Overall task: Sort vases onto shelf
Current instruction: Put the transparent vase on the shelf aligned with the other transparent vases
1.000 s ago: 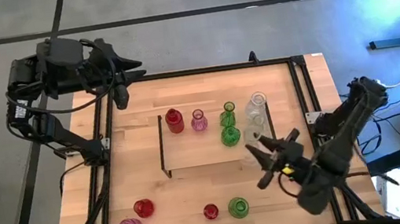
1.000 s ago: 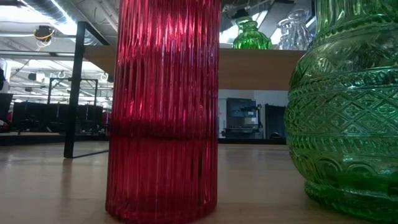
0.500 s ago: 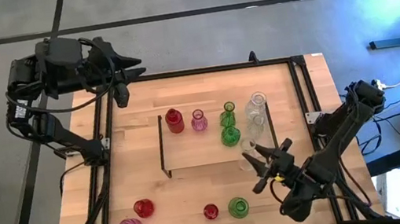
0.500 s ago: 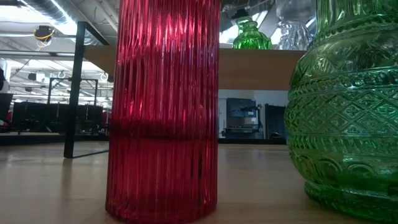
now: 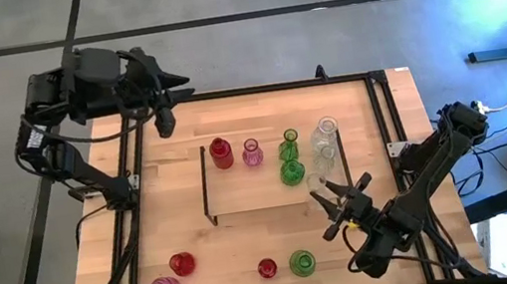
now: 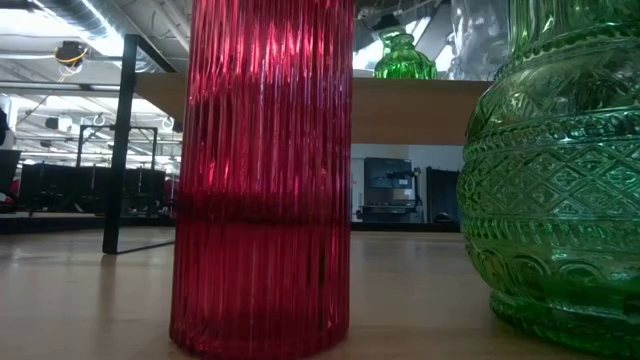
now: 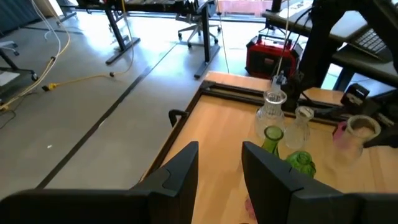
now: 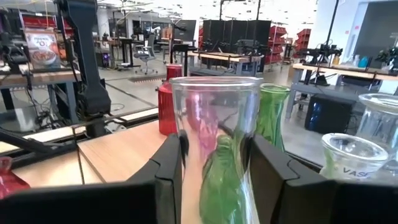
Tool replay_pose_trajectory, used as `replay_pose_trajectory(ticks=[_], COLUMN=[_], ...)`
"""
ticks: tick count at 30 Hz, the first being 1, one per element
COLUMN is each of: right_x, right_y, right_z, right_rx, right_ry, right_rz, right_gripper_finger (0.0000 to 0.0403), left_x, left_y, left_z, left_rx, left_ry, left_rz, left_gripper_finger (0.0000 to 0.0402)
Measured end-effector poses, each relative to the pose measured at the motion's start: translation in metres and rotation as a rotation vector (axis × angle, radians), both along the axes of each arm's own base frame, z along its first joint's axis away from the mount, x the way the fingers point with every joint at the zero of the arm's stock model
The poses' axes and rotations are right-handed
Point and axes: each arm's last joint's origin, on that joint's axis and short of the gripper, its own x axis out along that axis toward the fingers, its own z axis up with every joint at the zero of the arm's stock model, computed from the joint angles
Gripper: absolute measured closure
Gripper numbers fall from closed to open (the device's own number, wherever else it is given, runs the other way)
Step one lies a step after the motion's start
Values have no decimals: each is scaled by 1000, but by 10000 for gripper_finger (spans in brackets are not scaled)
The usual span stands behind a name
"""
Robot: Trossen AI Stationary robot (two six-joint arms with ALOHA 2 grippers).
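I see my right pincer [image 5: 335, 197] gripping a clear vase [image 8: 214, 149] beside the shelf [image 5: 242, 196]; left pincer [image 7: 219, 163] stands open over the tabletop [image 5: 182, 133] corner.

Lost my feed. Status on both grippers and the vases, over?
Right gripper shut on a clear vase at the shelf's front right corner. Left gripper open, moving at the table's far left. Four vases remain on the table.

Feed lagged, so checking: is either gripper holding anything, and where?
The right gripper clamps a clear vase by its neck. The left gripper holds nothing.
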Motion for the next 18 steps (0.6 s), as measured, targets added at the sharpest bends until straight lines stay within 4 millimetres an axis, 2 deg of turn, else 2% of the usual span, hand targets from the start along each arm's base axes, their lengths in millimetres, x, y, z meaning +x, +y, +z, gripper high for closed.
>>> replay_pose_trajectory(ticks=[10,18], right_x=[-6,-13], right_y=[-7,-14], right_z=[-6,-9], right_rx=[10,81], right_ry=[43,57], right_rz=[10,10], right_gripper_finger=[298,294], left_x=[20,24], left_y=[1,2], left_z=[-5,-7], left_rx=[0,7], left_ry=[16,27], left_rz=[-30,-37], left_gripper_finger=[285,285])
